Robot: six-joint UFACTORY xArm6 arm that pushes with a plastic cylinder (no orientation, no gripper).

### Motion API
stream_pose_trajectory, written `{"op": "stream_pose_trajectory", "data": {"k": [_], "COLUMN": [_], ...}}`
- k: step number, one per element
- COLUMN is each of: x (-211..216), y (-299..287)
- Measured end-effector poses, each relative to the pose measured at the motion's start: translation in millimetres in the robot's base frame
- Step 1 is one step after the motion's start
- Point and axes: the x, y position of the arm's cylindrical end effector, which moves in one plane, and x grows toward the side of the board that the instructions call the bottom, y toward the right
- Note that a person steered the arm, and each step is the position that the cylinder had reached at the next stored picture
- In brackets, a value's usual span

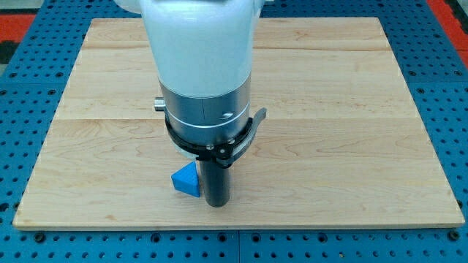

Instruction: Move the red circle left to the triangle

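Note:
A blue triangle block (186,180) lies on the wooden board (329,131) near the view's bottom, left of centre. My tip (216,204) stands just to the right of the blue triangle, touching or almost touching its right side. No red circle shows anywhere in the view; the arm's wide white and grey body (201,73) covers the board's middle and could hide it.
The board lies on a blue perforated table (22,88) that shows all around it. The board's bottom edge runs just below my tip.

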Motion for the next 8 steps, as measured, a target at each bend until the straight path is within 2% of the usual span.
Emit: {"op": "stream_pose_trajectory", "data": {"k": [1,2,3,4,5,6,7,8], "x": [0.3,-10.5,-89.4,-163.9,-197.1,-183.5,-166.2,-198.0], "y": [5.3,47.2,99.1,71.9,23.0,-56.7,-103.3,-74.8]}}
